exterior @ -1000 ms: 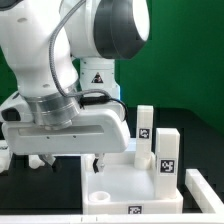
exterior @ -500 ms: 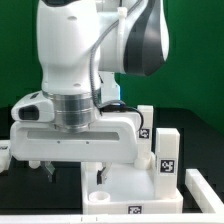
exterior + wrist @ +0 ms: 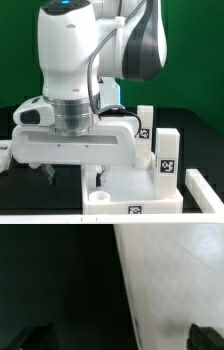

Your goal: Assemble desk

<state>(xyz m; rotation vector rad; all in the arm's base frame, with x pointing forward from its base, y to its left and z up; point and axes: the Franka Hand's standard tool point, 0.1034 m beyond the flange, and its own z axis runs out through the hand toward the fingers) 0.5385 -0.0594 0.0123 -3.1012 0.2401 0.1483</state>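
Observation:
The desk's white rimmed tabletop (image 3: 128, 187) lies flat on the black table, with a tag on its front rim. Two white legs (image 3: 146, 124) (image 3: 167, 150) with tags stand upright at its far right side. My gripper (image 3: 73, 172) hangs open and holds nothing, straddling the tabletop's edge on the exterior view's left. One of its fingers (image 3: 47, 171) is over the black table and the other over the white part. In the wrist view the tabletop (image 3: 175, 280) fills one half and my gripper (image 3: 120, 339) shows only its dark fingertips (image 3: 36, 339) at the picture's border.
Another white part (image 3: 205, 186) lies at the exterior view's right edge. A further white piece (image 3: 5, 156) shows at the left edge behind my hand. The arm's bulk hides the table behind it.
The arm has swung upright above the hand, and the hand has sunk a little toward the tabletop's left edge. The jaws stayed open; the desk parts have not moved.

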